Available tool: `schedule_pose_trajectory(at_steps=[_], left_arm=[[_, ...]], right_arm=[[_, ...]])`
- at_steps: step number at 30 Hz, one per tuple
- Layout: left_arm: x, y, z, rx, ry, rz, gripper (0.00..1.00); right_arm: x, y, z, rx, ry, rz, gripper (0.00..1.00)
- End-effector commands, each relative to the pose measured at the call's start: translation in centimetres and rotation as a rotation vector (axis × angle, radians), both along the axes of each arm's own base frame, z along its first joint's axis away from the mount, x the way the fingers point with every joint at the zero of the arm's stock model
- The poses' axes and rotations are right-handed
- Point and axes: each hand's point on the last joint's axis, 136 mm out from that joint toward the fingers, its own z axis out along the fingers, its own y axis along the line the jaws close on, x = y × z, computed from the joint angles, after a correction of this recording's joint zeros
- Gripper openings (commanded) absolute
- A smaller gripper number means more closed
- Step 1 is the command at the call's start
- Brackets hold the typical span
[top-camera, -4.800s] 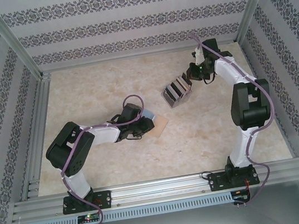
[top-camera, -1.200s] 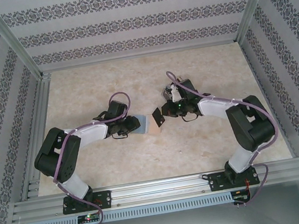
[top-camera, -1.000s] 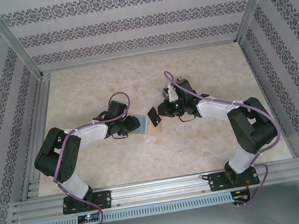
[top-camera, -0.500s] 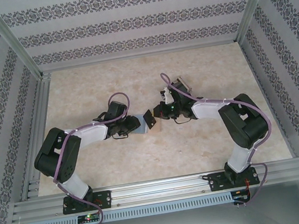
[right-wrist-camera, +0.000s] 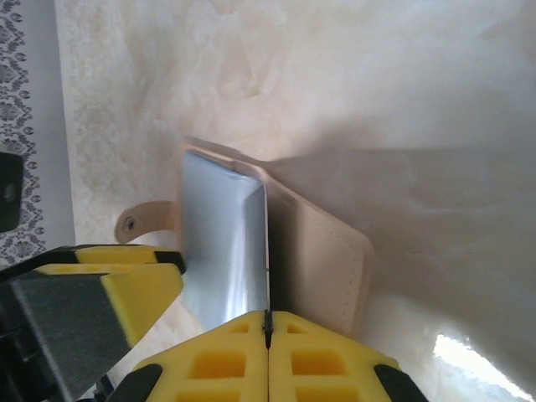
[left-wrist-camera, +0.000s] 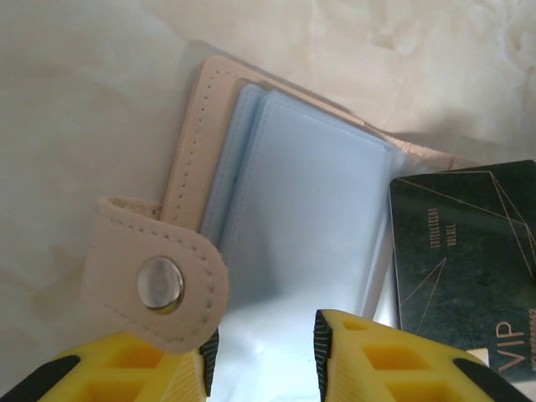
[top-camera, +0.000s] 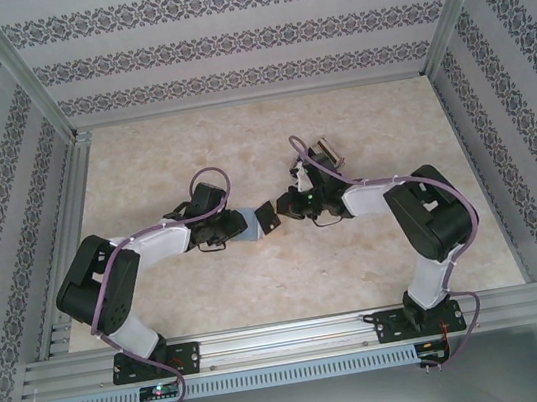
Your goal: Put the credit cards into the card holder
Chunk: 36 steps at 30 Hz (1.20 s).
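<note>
The beige card holder (left-wrist-camera: 186, 172) lies open, its snap strap (left-wrist-camera: 159, 285) flopped over my left finger. Its clear blue sleeves (left-wrist-camera: 310, 218) run between my left gripper's fingertips, and the left gripper (left-wrist-camera: 261, 343) is part open. From above, that gripper (top-camera: 235, 228) is at the card holder (top-camera: 249, 228) just left of the table's centre. My right gripper (top-camera: 286, 208) is shut on a black credit card (top-camera: 267, 216) marked VIP (left-wrist-camera: 465, 243). In the right wrist view the card (right-wrist-camera: 266, 243) is edge-on between a sleeve (right-wrist-camera: 222, 243) and the holder's cover (right-wrist-camera: 322, 251).
A small stack of further credit cards (top-camera: 326, 152) lies on the marble-patterned table (top-camera: 142, 169) behind my right arm. Aluminium rails (top-camera: 62, 242) and patterned walls enclose the table on all sides.
My right gripper has carried the black card leftwards until it meets the sleeves. The left gripper and holder have moved some way left.
</note>
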Motion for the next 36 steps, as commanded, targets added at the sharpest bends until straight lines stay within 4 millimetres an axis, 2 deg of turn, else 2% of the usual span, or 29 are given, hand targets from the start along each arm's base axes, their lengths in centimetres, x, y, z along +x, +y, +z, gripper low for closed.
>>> schedule_pose_trajectory(at_steps=[1,10,14,17,27,36], left_arm=[[-0.2,1.8,0.0,0.094,0.012,-0.006,0.39],[-0.1,4.3,0.1,0.219,0.005,-0.015,0.39],[0.2,4.2,0.3,0.206,-0.003,-0.011,0.39],[0.6,4.0,0.8,0.194,-0.013,-0.014,0.4],[1.6,5.3,3.0,0.197,-0.066,0.02,0.43],[0.9,5.9,-0.3,0.251,0.001,0.002,0.41]], right_arm=[[-0.1,0.7,-0.8,0.032,0.018,0.015,0.08],[0.1,0.6,-1.9,0.032,0.038,0.013,0.08],[0.1,0.8,-2.2,0.033,0.046,0.019,0.08],[0.1,0.9,-2.2,0.028,0.044,0.022,0.08],[-0.1,0.6,-2.9,0.01,0.05,0.022,0.08],[-0.2,0.8,-2.6,0.012,0.044,0.03,0.08]])
